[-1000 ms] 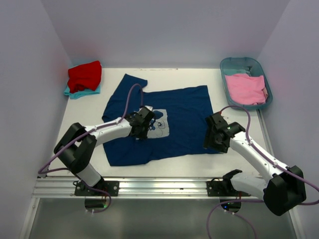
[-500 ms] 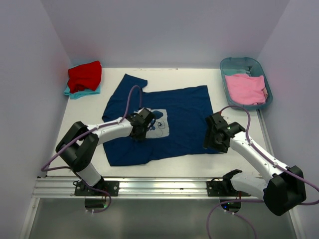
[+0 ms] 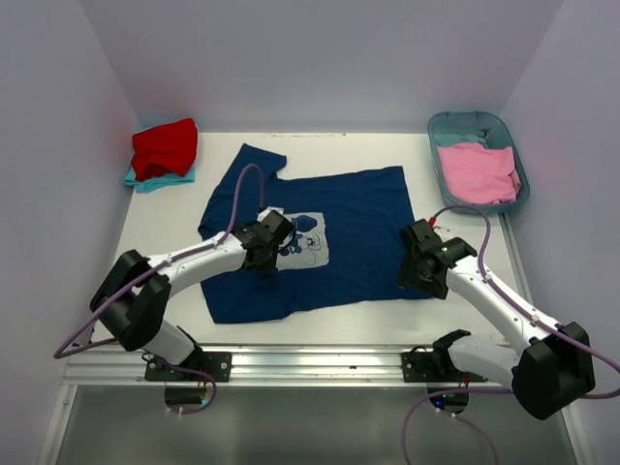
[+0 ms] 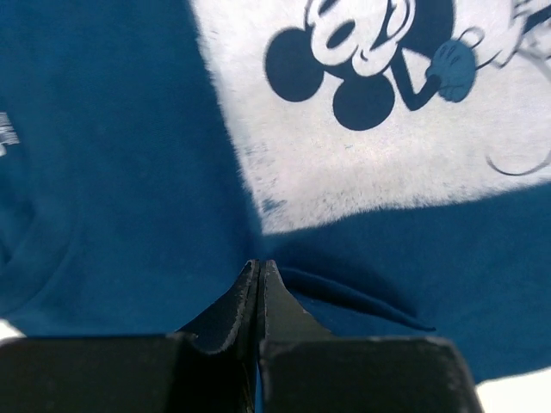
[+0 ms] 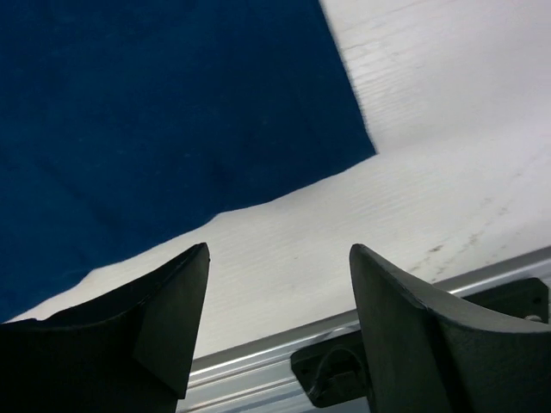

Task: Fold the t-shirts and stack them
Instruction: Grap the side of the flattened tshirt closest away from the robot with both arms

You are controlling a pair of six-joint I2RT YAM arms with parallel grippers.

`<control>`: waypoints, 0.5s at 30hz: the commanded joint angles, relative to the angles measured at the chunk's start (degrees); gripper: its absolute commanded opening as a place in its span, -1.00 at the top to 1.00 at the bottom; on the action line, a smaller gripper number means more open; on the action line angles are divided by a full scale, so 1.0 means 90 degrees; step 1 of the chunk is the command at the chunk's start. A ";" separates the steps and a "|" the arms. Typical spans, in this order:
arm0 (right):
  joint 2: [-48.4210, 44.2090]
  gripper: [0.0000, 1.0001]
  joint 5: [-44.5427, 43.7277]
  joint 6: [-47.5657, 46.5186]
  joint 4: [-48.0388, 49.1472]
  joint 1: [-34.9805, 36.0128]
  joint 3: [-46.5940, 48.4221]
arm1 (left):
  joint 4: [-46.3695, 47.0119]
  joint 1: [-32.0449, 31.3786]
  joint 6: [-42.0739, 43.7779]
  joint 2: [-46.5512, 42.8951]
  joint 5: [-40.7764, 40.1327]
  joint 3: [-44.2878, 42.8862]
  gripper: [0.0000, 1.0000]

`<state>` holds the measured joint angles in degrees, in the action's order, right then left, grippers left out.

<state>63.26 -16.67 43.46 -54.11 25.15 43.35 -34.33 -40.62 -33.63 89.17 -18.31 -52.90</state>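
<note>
The left end effector point(image 4: 258, 268) pinches the navy t-shirt point(image 4: 112, 172) (just below its mouse print point(image 4: 344, 176)).

Site: robot lab booth | Evidence: plain pale walls point(image 3: 320, 58) box in my white table point(image 3: 165, 223); metal rail point(image 3: 310, 360) at near edge; purple cables point(image 3: 238, 199).

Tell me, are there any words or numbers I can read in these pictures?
No words or numbers can be read.
The pale square cartoon-mouse print on the navy blue cloth t-shirt shows only a drawing.
A tiny pale mark at the left wrist view's edge is too blurred to read.
</note>
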 commanded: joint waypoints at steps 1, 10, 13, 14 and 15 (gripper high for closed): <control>0.0060 -0.42 -0.1190 0.0765 -0.0510 0.0019 0.0221 | -0.0365 0.0031 -0.0258 -0.0852 -0.0475 -0.0059 1.00; -0.0184 -0.59 -0.1899 0.1646 -0.0249 -0.0752 -0.0304 | -0.0902 0.0031 -0.0287 -0.1421 -0.0798 -0.0274 1.00; -0.0242 -0.48 -0.1839 0.1665 0.0054 -0.1007 -0.0461 | -0.0961 0.0031 -0.0307 -0.1479 -0.0808 -0.0235 1.00; -0.0271 -0.44 -0.1878 0.1684 0.0103 -0.1046 -0.0462 | -0.1000 0.0031 -0.0316 -0.1509 -0.0827 -0.0216 1.00; -0.0281 -0.43 -0.1898 0.1685 0.0123 -0.1075 -0.0452 | -0.1029 0.0021 -0.0316 -0.1547 -0.0837 -0.0215 1.00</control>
<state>62.08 -30.65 55.83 -56.25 16.14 39.55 -41.85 -40.62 -35.40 76.99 -23.73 -53.54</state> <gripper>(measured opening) 0.724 0.007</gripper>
